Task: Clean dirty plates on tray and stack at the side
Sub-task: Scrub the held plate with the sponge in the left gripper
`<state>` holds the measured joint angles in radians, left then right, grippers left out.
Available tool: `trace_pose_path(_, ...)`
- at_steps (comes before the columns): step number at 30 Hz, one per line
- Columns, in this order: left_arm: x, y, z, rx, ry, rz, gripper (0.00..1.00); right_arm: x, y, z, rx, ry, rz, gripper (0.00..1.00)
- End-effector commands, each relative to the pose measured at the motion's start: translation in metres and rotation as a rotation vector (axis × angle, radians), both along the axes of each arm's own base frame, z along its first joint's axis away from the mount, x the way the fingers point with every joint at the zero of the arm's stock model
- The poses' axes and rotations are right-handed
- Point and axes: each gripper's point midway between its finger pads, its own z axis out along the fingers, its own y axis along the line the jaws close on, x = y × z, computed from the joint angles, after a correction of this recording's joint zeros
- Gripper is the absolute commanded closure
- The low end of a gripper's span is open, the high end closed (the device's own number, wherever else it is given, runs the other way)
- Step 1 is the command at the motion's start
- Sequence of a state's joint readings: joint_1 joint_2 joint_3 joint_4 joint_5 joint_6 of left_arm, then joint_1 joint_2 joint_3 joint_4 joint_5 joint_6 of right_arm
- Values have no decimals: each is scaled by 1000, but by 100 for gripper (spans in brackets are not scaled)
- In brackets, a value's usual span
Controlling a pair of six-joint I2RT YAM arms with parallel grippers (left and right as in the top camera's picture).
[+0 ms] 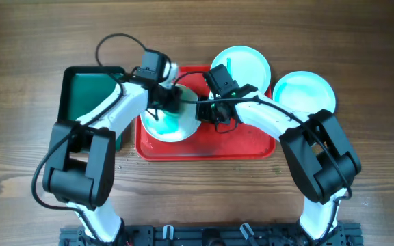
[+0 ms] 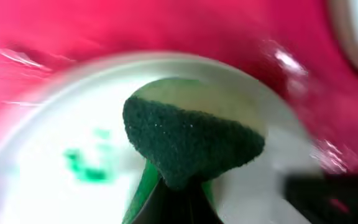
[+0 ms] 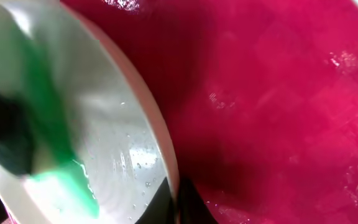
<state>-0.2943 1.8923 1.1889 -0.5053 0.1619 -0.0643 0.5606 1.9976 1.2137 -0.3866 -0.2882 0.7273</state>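
A brown wooden table point(image 1: 19, 82) fills the overhead view, with the red tray point(image 1: 252, 140) at its middle. The tray's long axis runs left to right across the table. Just beside its left end lies a smaller dark green tray point(image 1: 91, 92).

The smeared plate point(image 1: 166, 128) sits face up in the left half of the red tray. It is round, so it has no long axis of its own. Whether it lies flat or is tipped at one edge cannot be told. A second plate point(image 1: 248, 65) rests at the tray's far edge and overhangs the rim there. A third plate point(image 1: 306, 92) lies on the table, off the tray's far right corner, with a teal wash over its face.

The left gripper point(image 1: 169, 99) is over the far part of the smeared plate, its fingers point(image 2: 173, 208) pinching the narrow end of a dark green sponge point(image 2: 188, 143). The sponge's broad end points away from the wrist and is pressed to the plate's face. A small green smear point(image 2: 86, 165) shows beside it.

The right gripper point(image 1: 207, 111) is at the plate's right edge. In the right wrist view its fingers point(image 3: 188, 208) are closed on the rim, with bare red tray alongside.
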Motion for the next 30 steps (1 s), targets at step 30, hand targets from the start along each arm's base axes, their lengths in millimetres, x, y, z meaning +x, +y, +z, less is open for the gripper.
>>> trace_pose_path(30,-36,0,7,-69,352,379,96,-6,7,-6,29,15,63,96)
